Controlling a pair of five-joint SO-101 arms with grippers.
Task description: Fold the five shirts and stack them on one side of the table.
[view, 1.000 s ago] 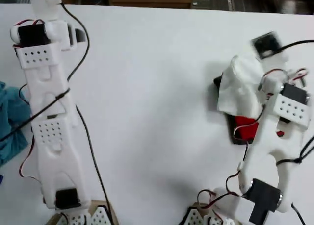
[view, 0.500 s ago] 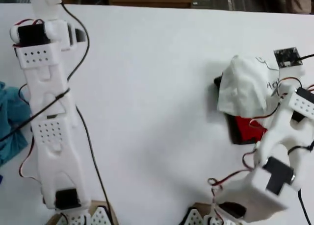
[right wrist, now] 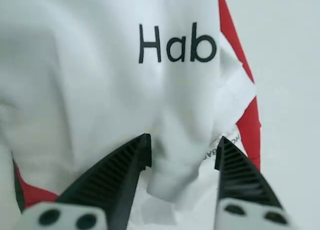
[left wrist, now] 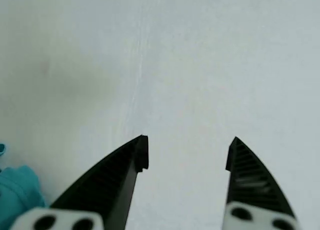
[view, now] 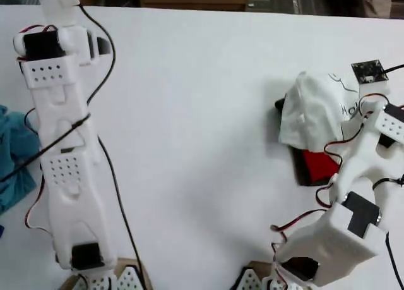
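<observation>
Right claw (right wrist: 182,142) hung with its fingers apart just over the white shirt (right wrist: 100,89) — crumpled atop a red shirt (view: 319,167), perhaps with a dark garment (view: 279,105) beneath, on the right of the tabletop (view: 202,113). Left claw (left wrist: 189,142) gaped too, above bare tabletop — a teal shirt (view: 12,157) lay bunched at the left edge.

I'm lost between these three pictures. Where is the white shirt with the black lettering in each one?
High view: the white shirt lies on the right arm's side of the table, atop a red shirt.
Right wrist view: the white shirt spreads close ahead of the open jaws, with the red shirt peeking out beside it.
Left wrist view: this camera faces bare table and a teal cloth instead.
Shared landmark: the red shirt under the white one.
</observation>
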